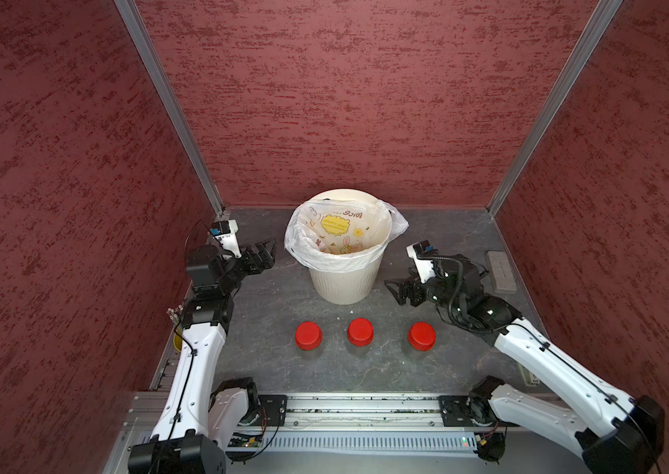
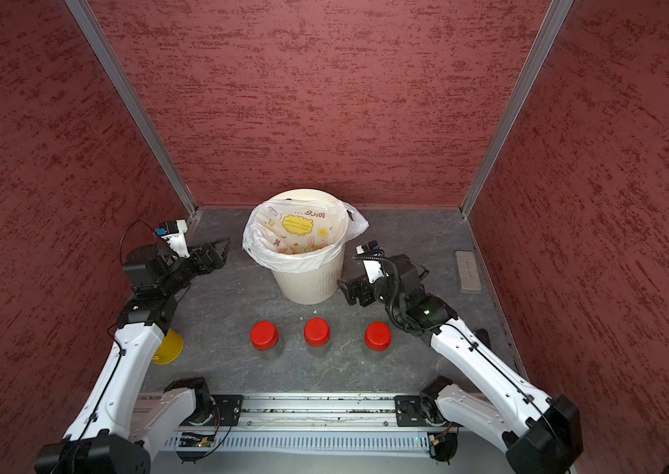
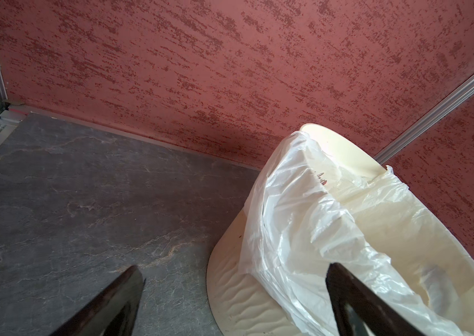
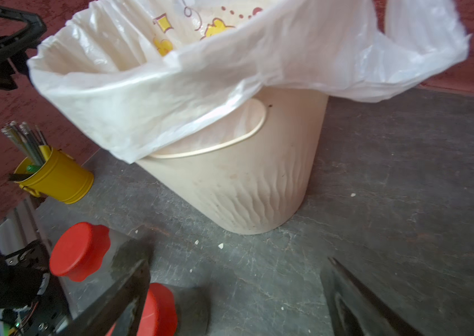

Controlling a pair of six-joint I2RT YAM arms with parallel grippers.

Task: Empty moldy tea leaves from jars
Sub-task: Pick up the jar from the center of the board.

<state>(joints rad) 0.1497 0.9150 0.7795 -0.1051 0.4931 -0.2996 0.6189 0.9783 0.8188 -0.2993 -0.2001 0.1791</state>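
Standing in a row on the bench [image 1: 267,305], just in front of the cream ribbed bin [image 1: 345,283], were the left jar [image 1: 308,335], middle jar [image 1: 360,331] and right jar [image 1: 421,335], red lids screwed on. The left end effector [image 1: 270,252] hovered at the bin's left, jaws spread wide, holding nothing. The right end effector [image 1: 392,292] hung at the bin's right, likewise wide apart and empty.
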